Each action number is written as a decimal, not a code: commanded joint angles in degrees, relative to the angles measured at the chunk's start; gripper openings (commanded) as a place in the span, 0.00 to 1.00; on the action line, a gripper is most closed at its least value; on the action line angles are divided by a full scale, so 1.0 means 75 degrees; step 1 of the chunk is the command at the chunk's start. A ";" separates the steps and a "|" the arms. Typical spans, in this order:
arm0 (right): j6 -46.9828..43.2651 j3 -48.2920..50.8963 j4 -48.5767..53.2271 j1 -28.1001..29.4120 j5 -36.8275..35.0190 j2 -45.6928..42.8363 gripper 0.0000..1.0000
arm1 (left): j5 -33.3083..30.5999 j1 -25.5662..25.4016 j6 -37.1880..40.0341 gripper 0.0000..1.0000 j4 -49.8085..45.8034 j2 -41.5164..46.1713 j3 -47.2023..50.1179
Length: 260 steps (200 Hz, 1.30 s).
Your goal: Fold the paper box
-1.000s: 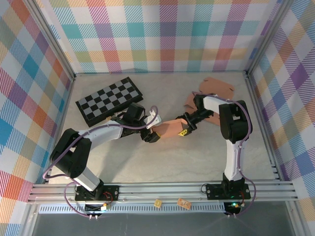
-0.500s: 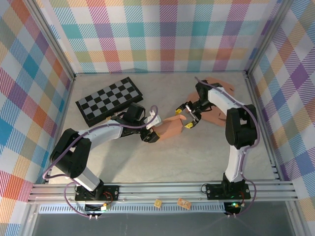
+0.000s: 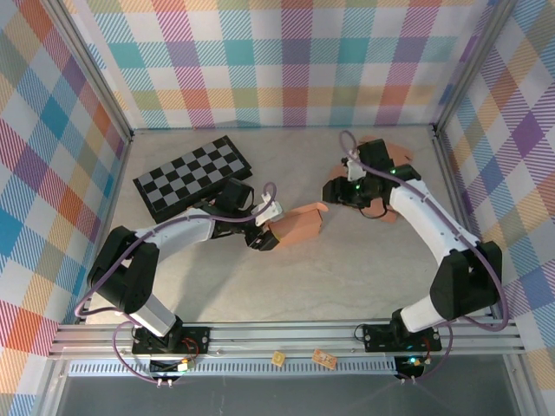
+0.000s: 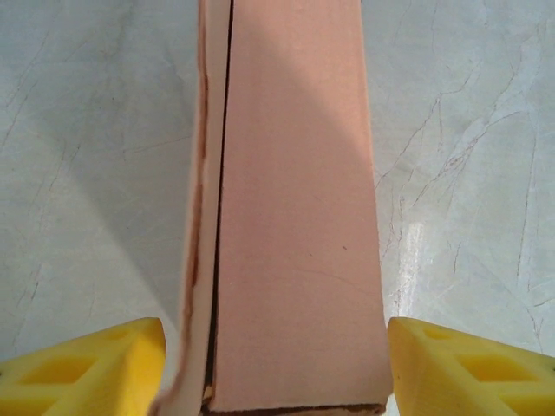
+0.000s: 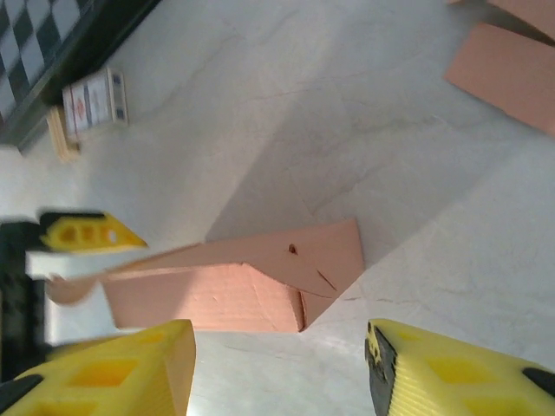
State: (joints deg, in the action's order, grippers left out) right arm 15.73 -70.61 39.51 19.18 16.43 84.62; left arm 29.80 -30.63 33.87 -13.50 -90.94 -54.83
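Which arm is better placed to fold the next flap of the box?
Right, probably: the left gripper is clamped on the paper box, steadying it, while the right gripper is open, empty and just beyond the box's free end.

left claw (image 4: 277, 368): apparently clamped | right claw (image 5: 282, 364): fingers apart, arm outstretched

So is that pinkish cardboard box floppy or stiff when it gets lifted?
Probably fairly stiff: the paper box sticks out straight from the left gripper. Likely light, being thin card. Its loose flap may well spring open.
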 commanded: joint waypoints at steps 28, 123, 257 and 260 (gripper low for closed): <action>-0.2780 -0.0374 -0.0017 0.0135 -0.0169 0.0540 0.56 | 0.0340 0.0089 0.0147 0.67 -0.0254 0.0062 -0.0246; -0.3444 -0.1085 0.0666 0.0602 -0.0370 0.1360 0.44 | 0.0276 0.0090 0.0048 0.67 -0.0552 0.0019 -0.0422; -0.3329 -0.1424 0.0941 0.0888 -0.1217 0.1523 0.16 | 0.0200 0.0100 -0.0039 0.67 -0.0486 -0.0060 -0.0480; -0.3317 -0.1425 0.0940 0.0900 -0.1217 0.1526 0.15 | 0.0196 0.0096 -0.0057 0.66 -0.0478 -0.0052 -0.0482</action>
State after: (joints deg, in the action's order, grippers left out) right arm -8.62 -79.42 45.17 25.21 7.46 95.55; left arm 30.57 -30.44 33.85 -16.45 -91.02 -56.60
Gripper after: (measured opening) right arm 0.172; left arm 0.669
